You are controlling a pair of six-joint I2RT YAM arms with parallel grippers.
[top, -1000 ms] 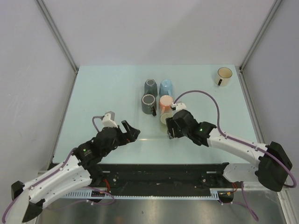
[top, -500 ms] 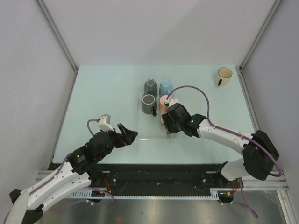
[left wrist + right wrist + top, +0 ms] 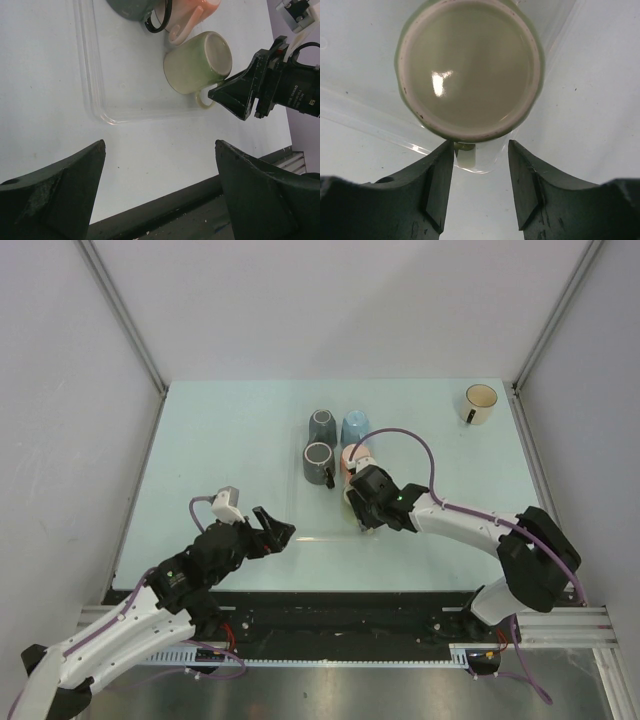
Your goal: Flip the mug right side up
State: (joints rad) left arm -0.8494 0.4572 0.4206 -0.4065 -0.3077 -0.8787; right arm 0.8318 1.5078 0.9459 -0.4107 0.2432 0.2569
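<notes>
Right wrist view, right gripper (image 3: 481,150) parted astride handle (image 3: 465,156) of upside-down green mug (image 3: 470,65), unclamped, left gripper (image 3: 160,150) spread wide, empty.

My top external view looks steeply down from above the near edge over the whole table (image 3: 220,440). The left wrist view faces right, seemingly from mid-range. The right wrist view sits close above the green mug (image 3: 468,67), which both share.

A tray (image 3: 92,75) lies on the table (image 3: 220,440). In it, the back left mug (image 3: 322,425) and back right mug (image 3: 356,426) sit side by side, with the middle left mug (image 3: 319,461) and middle right mug (image 3: 187,10) just before them. The nearest mug (image 3: 197,62) is at the tray's front right corner. A lone mug (image 3: 480,403) sits at the table's far right corner
</notes>
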